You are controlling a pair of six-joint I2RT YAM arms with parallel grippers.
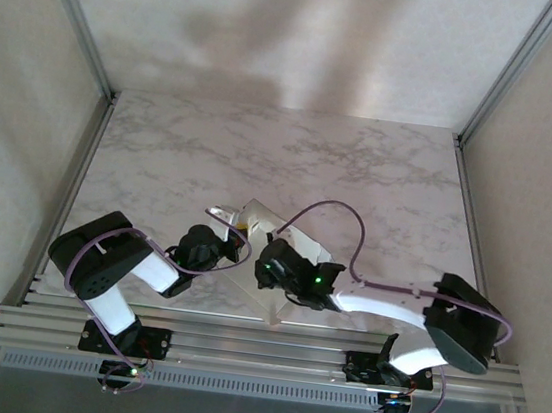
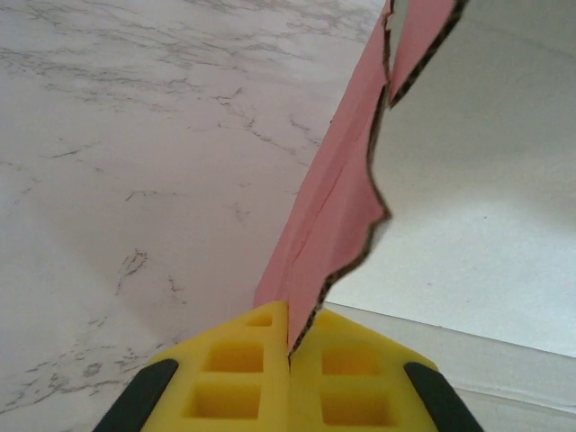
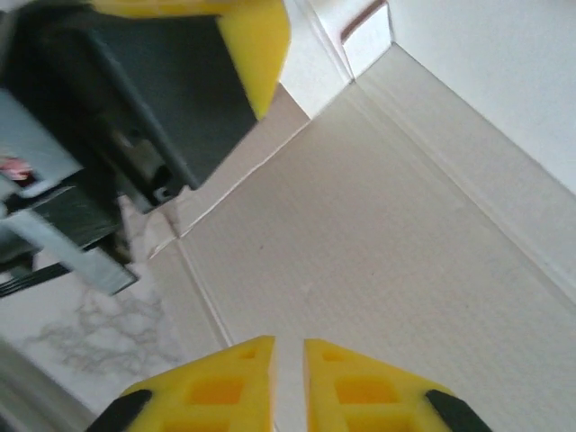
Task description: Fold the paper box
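No legible txt, labels, brand marks, nos. or signs in any view. Paper box [image 2: 328, 216] card is plain, pink one side & white the other. Table [image 1: 361, 167] has just grey marble veining, no print.

The left claw [image 2: 290, 360] pinches the paper box [image 2: 333, 216] by its pink flap beside the marble table [image 2: 135, 135].
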